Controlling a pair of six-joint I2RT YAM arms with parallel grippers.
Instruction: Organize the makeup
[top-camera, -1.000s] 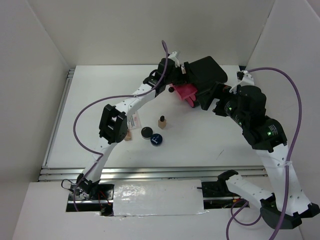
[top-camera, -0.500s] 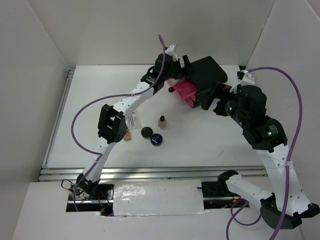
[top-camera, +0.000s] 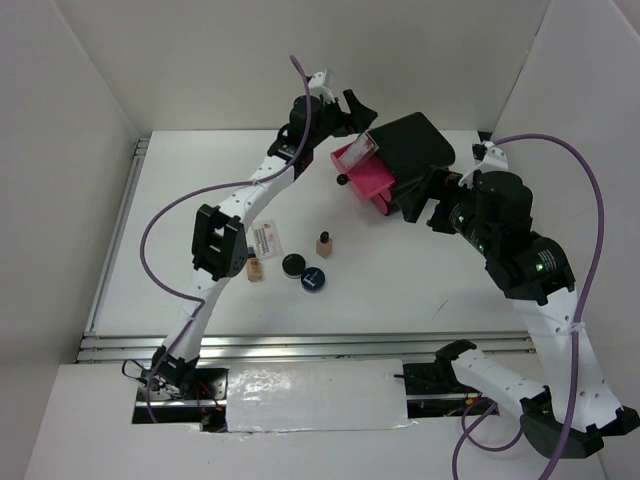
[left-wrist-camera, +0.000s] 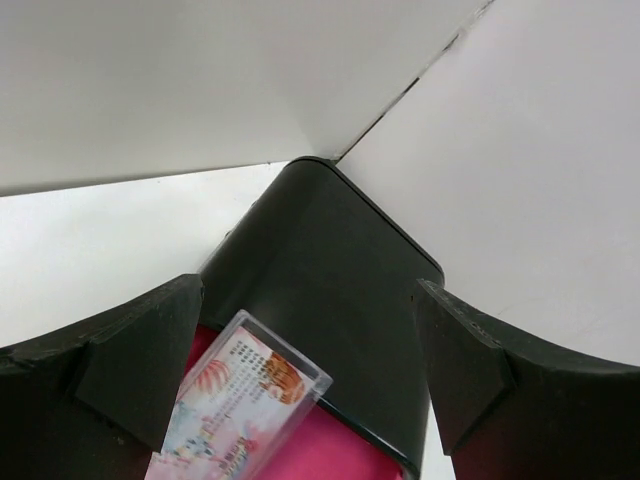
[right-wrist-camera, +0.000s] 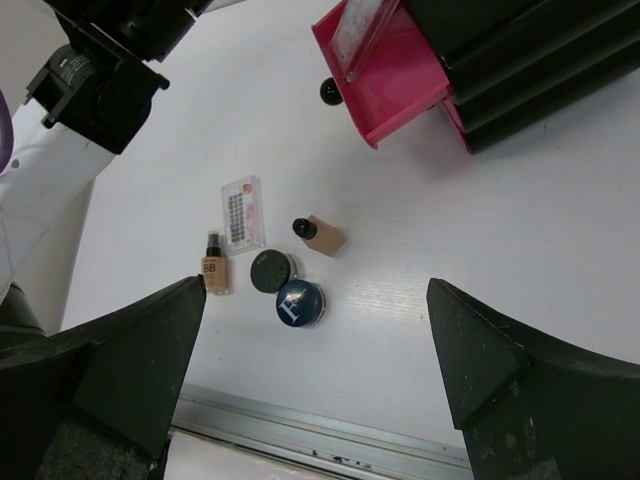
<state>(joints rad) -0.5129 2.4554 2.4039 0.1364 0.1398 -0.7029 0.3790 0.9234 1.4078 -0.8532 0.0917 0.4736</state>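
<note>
The black box (top-camera: 415, 148) has its top pink drawer (top-camera: 368, 180) pulled open, and one pinkish-white sachet (top-camera: 351, 154) leans inside it. My left gripper (top-camera: 348, 107) is open and empty, just above and behind the drawer. In the left wrist view the sachet (left-wrist-camera: 238, 402) stands between my open left gripper's (left-wrist-camera: 305, 372) fingers, clear of both. On the table lie the other sachet (top-camera: 266, 238), a tan bottle (top-camera: 255, 268), a second tan bottle (top-camera: 323, 243), the black compact (top-camera: 293, 264) and the dark-blue compact (top-camera: 313, 280). My right gripper (top-camera: 420, 200) is open and empty, high beside the box.
The right wrist view looks down on the sachet (right-wrist-camera: 243, 212), both bottles (right-wrist-camera: 212, 272) (right-wrist-camera: 320, 234), the black compact (right-wrist-camera: 270, 270), the dark-blue compact (right-wrist-camera: 299, 302) and the open drawer (right-wrist-camera: 390, 85). White walls close in the back and sides. A metal rail (top-camera: 300, 345) runs along the front edge.
My left gripper has lifted up and back from the pink drawer. The sachet it held over the drawer now stays inside it. The right arm has not moved.
</note>
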